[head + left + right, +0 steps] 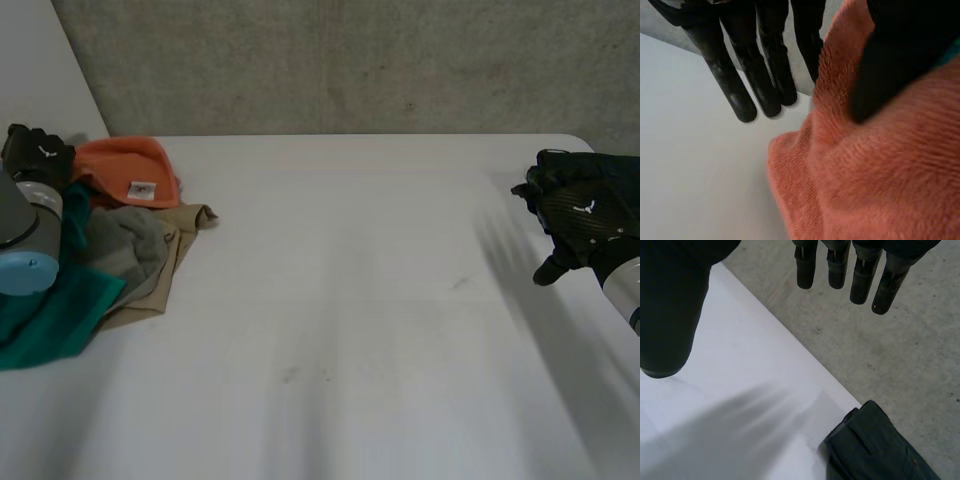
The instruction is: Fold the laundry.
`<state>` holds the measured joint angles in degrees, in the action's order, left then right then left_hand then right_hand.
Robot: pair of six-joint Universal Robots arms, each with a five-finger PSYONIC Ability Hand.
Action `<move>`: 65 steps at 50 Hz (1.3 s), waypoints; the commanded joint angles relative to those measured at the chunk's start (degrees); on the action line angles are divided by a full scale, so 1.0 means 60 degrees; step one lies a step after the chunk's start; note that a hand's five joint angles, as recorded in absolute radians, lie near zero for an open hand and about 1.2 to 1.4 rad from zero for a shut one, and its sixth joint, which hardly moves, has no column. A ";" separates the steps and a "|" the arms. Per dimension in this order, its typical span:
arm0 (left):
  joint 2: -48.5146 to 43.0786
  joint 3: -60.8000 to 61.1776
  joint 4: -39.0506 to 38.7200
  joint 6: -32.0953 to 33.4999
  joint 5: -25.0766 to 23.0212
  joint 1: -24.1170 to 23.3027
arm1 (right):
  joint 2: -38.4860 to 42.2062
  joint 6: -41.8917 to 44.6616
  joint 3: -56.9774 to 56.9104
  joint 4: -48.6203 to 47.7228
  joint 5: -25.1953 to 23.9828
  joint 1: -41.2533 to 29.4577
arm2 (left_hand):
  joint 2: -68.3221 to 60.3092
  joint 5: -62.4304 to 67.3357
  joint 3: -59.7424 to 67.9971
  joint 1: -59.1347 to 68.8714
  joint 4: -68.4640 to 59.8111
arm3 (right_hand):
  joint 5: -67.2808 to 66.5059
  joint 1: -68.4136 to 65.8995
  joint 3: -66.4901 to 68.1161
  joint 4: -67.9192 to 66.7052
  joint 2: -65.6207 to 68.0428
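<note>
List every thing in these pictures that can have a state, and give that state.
orange cloth: unfolded, crumpled
grey garment: crumpled, atop beige garment
beige garment: unfolded, under the grey
teal cloth: unfolded, rumpled
dark garment: looks folded flat
left robot hand: open, thumb over orange cloth
right robot hand: open, holding nothing

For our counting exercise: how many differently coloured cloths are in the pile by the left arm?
4: orange cloth farthest, grey cloth in the middle, tan cloth under it, teal cloth nearest, beside the left arm. Others may be hidden.
</note>
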<state>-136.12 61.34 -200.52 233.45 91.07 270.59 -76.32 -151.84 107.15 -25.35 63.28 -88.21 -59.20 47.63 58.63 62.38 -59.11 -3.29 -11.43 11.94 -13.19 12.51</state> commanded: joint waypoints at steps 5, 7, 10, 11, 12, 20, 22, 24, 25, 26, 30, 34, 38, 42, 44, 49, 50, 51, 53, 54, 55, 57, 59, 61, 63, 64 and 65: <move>0.2206 0.0996 -0.0139 -0.2065 -0.0163 -0.1796 | 0.0006 0.0009 -0.0236 0.0284 0.0175 0.0038 | -0.3467 0.3728 0.3561 0.2937 -0.3481 | 0.0548 0.0238 -0.0323 0.0532 -0.0418; 0.2878 0.1477 -0.0139 -0.3086 -0.0207 -0.2452 | -0.0009 0.0009 -0.0265 0.0313 0.0190 0.0038 | -0.3467 0.3728 0.3561 0.2937 -0.3481 | 0.0548 0.0238 -0.0323 0.0532 -0.0418; 0.3481 0.1904 -0.0110 -0.4101 -0.0265 -0.3143 | -0.0082 -0.0006 -0.0309 0.0328 0.0248 0.0038 | -0.3467 0.3728 0.3561 0.2937 -0.3481 | 0.0548 0.0238 -0.0323 0.0532 -0.0418; 0.3730 0.2167 -0.0066 -0.4771 -0.0396 -0.3682 | -0.0126 -0.0006 -0.0338 0.0328 0.0350 0.0009 | -0.3467 0.3728 0.3561 0.2937 -0.3481 | 0.0548 0.0238 -0.0323 0.0532 -0.0418; 0.3848 0.2314 -0.0037 -0.5097 -0.0470 -0.3934 | -0.0141 -0.0006 -0.0353 0.0328 0.0395 -0.0020 | -0.3467 0.3728 0.3561 0.2937 -0.3481 | 0.0548 0.0238 -0.0323 0.0532 -0.0418; 0.3616 0.3487 0.0227 -0.7267 -0.1978 -0.6483 | -0.0141 -0.0079 -0.0456 0.0328 0.0556 -0.0079 | -0.3467 0.3728 0.3561 0.2937 -0.3481 | 0.0548 0.0238 -0.0323 0.0532 -0.0418; 0.3411 0.3502 0.0227 -0.7792 -0.2329 -0.6864 | -0.0126 -0.0079 -0.0456 0.0342 0.0556 -0.0093 | 0.3054 -0.2793 -0.2959 -0.3583 0.3039 | 0.0548 0.0238 -0.0323 0.0532 -0.0418; 0.3366 0.3502 0.0198 -0.8116 -0.2462 -0.6939 | -0.0111 -0.0079 -0.0456 0.0357 0.0556 -0.0108 | 0.8200 -0.7939 -0.8105 -0.8729 0.8185 | 0.0548 0.0238 -0.0323 0.0532 -0.0418; 0.3395 0.3502 0.0169 -0.8393 -0.2492 -0.6939 | -0.0097 -0.0079 -0.0441 0.0372 0.0571 -0.0108 | 0.7837 -0.7576 -0.7743 -0.8367 0.7823 | 0.0548 0.0238 -0.0323 0.0532 -0.0418; 0.3424 0.3459 0.0154 -0.8512 -0.2478 -0.6939 | -0.0097 -0.0079 -0.0441 0.0401 0.0556 -0.0137 | 0.8200 -0.7939 -0.8105 -0.8729 0.8185 | 0.0548 0.0238 -0.0323 0.0532 -0.0418; 0.3512 0.3283 0.0139 -0.8631 -0.2390 -0.6721 | -0.0082 -0.0079 -0.0470 0.0518 0.0556 -0.0474 | 0.8200 -0.7939 -0.8105 -0.8729 0.8185 | 0.0548 0.0238 -0.0323 0.0532 -0.0418; 0.3892 0.3268 0.0271 -0.8587 -0.2287 -0.6091 | -0.0155 -0.0050 -0.0485 0.0723 0.0542 -0.0840 | 0.8109 -0.7847 -0.8014 -0.8638 0.8094 | 0.0548 0.0238 -0.0323 0.0532 -0.0418; 0.4347 0.3458 0.0636 -0.8192 -0.1936 -0.5388 | -0.0345 -0.0094 -0.0646 0.1468 0.0439 -0.1484 | 0.7773 -0.7511 -0.7678 -0.8302 0.7758 | 0.0548 0.0238 -0.0323 0.0532 -0.0418; 0.4596 0.3678 0.1266 -0.7227 -0.1307 -0.4743 | -0.0390 -0.0079 -0.1099 0.2845 0.0439 -0.2406 | 0.7799 -0.7538 -0.7705 -0.8329 0.7785 | 0.0548 0.0238 -0.0323 0.0532 -0.0418; 0.4567 0.3809 0.1530 -0.6407 -0.0926 -0.4348 | -0.0360 -0.0123 -0.1421 0.3636 0.0410 -0.2934 | 0.7800 -0.7538 -0.7705 -0.8329 0.7785 | 0.0548 0.0238 -0.0323 0.0532 -0.0418; 0.4392 0.3986 0.1487 -0.4329 -0.0749 -0.2930 | 0.0252 -0.0895 -0.2050 0.4312 0.0614 -0.4104 | 0.7827 -0.7566 -0.7733 -0.8357 0.7813 | 0.0548 0.0238 -0.0323 0.0532 -0.0418; 0.4275 0.3942 0.1458 -0.3991 -0.0778 -0.2650 | 0.0443 -0.1189 -0.2154 0.4312 0.0658 -0.4310 | 0.7828 -0.7566 -0.7733 -0.8357 0.7813 | 0.0548 0.0238 -0.0323 0.0532 -0.0418; 0.4158 0.3898 0.1429 -0.3784 -0.0793 -0.2459 | 0.0605 -0.1497 -0.2256 0.4312 0.0731 -0.4544 | 0.7828 -0.7566 -0.7733 -0.8357 0.7813 | 0.0548 0.0238 -0.0323 0.0532 -0.0418; 0.3734 0.3694 0.1297 -0.3098 -0.0807 -0.1860 | 0.1087 -0.2214 -0.2548 0.4327 0.0892 -0.5216 | 0.7856 -0.7594 -0.7761 -0.8385 0.7841 | 0.0548 0.0238 -0.0323 0.0532 -0.0418; 0.3616 0.3577 0.1238 -0.2920 -0.0808 -0.1711 | 0.1235 -0.2406 -0.2608 0.4327 0.0951 -0.5424 | 0.7884 -0.7622 -0.7789 -0.8413 0.7869 | 0.0548 0.0238 -0.0323 0.0532 -0.0418; 0.3499 0.3402 0.1223 -0.2758 -0.0822 -0.1565 | 0.1396 -0.2539 -0.2667 0.4327 0.0981 -0.5600 | 0.7912 -0.7650 -0.7817 -0.8441 0.7897 | 0.0548 0.0238 -0.0323 0.0532 -0.0418; 0.3105 0.2920 0.1209 -0.2480 -0.0851 -0.1199 | 0.1965 -0.2584 -0.2784 0.4211 0.1083 -0.6067 | 0.7912 -0.7651 -0.7817 -0.8441 0.7897 | 0.0548 0.0238 -0.0323 0.0532 -0.0418; 0.2840 0.2640 0.1223 -0.2449 -0.0953 -0.1051 | 0.2318 -0.2511 -0.2872 0.4108 0.1171 -0.6362 | 0.7912 -0.7651 -0.7817 -0.8441 0.7897 | 0.0548 0.0238 -0.0323 0.0532 -0.0418; 0.2344 0.2129 0.1325 -0.2405 -0.1361 -0.0789 | 0.2829 -0.2307 -0.3091 0.3904 0.1317 -0.6785 | 0.7829 -0.7567 -0.7734 -0.8358 0.7814 | 0.0340 0.0030 -0.0115 0.0324 -0.0210; 0.2107 0.1892 0.1457 -0.2420 -0.1714 -0.0583 | 0.3110 -0.2145 -0.3209 0.3800 0.1449 -0.6992 | 0.7688 -0.7427 -0.7594 -0.8218 0.7674 | -0.0080 -0.0390 0.0305 -0.0096 0.0210; 0.1918 0.1702 0.1690 -0.2420 -0.2064 -0.0393 | 0.3358 -0.1956 -0.3340 0.3684 0.1638 -0.7109 | 0.7299 -0.7038 -0.7204 -0.7829 0.7285 | -0.0499 -0.0809 0.0724 -0.0515 0.0629; 0.1843 0.1614 0.1837 -0.2420 -0.2227 -0.0319 | 0.3476 -0.1867 -0.3414 0.3624 0.1742 -0.7154 | 0.6907 -0.6645 -0.6812 -0.7436 0.6892 | -0.0614 -0.0924 0.0839 -0.0630 0.0744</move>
<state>-119.64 76.87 -192.77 219.14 84.29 264.91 -62.03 -166.70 89.37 -0.73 70.57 -126.86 -11.76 2.64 12.04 11.06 -11.62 -3.28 -11.43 11.95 -13.20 12.51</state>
